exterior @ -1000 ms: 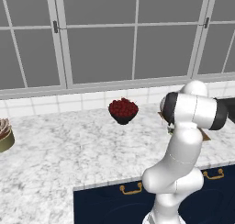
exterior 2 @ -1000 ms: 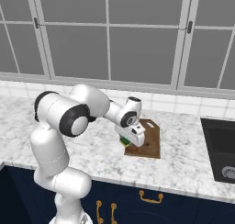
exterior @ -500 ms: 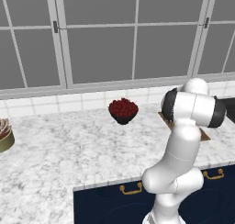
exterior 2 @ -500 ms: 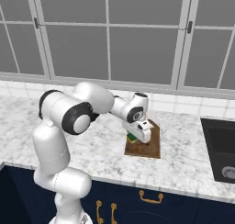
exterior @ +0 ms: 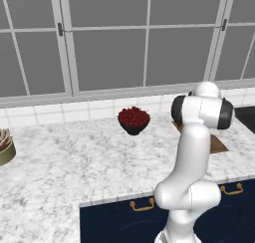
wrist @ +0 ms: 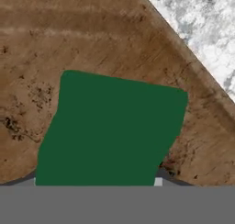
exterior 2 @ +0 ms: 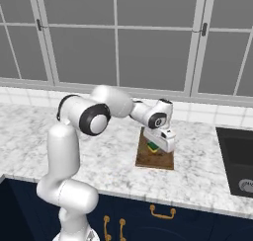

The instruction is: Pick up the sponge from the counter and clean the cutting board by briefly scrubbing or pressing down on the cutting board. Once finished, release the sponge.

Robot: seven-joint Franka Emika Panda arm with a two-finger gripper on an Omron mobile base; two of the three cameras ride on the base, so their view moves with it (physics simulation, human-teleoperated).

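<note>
The jaws hold the sponge (wrist: pixel 110 131) green side up, low over the cutting board (exterior 2: pixel 148 157) on the worktop (exterior 2: pixel 197 176), so it can be pressed down to scrub the wood.

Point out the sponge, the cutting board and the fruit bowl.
sponge (wrist: pixel 110 131), hand view, middle of its green top
cutting board (exterior 2: pixel 148 158), right base view, bare near end
fruit bowl (exterior: pixel 133 129), left base view, dark front wall
</note>
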